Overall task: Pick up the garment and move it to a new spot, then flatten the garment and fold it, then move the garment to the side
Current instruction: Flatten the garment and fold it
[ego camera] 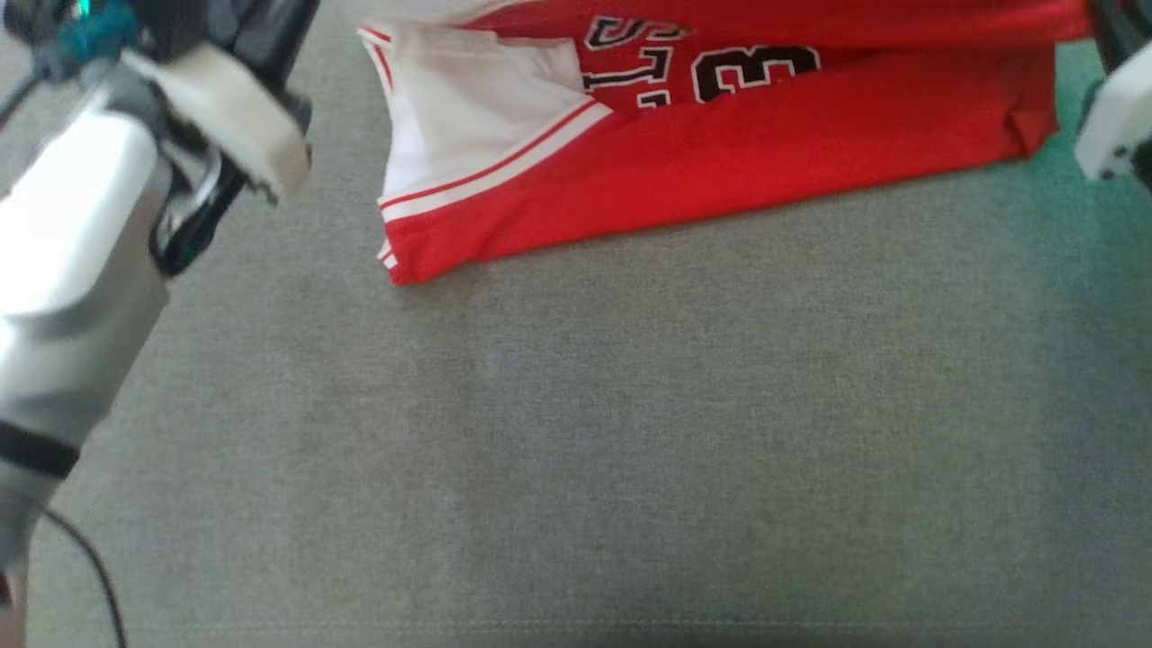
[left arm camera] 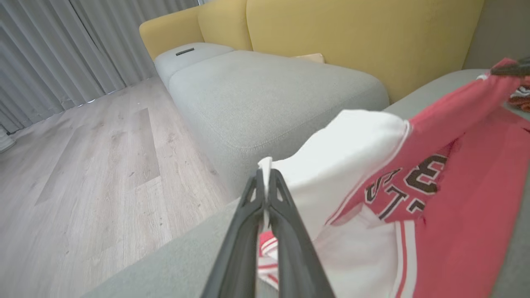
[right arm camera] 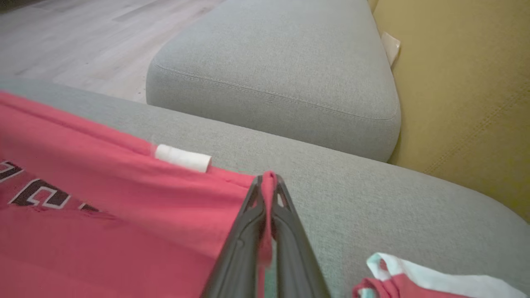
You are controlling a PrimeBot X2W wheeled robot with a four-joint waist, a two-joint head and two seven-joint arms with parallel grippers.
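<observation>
Both my claws are clamped on the basketball jersey [ego camera: 765, 171]. My left gripper [left arm camera: 265, 186] has its two dark fingers pressed together on a white edge of the cloth. My right gripper [right arm camera: 268, 186] pinches a red edge, just beside a small white tag [right arm camera: 182, 158]. Nothing else is in either claw.

The jersey is red with white trim and black lettering. It hangs between my two grips near the far edge of the grey seat cushion [ego camera: 576, 450], and its lower part rests on the fabric. The near half of the cushion lies bare in front of me. A second grey cushion [right arm camera: 281, 70] and the yellow sofa back [left arm camera: 352, 33] are beyond it, with wooden floor [left arm camera: 83, 165] off to my left.

I judge this to be the folding step: the near part is already folded over the lettering, and the held far edge is being brought over it.

The next move calls for both arms to travel together and keep the span taut, so the cloth does not sag or bunch. Then I should lower the held edge onto the folded part before letting go. A one-sided pull could drag the white panel into a wrinkle.
</observation>
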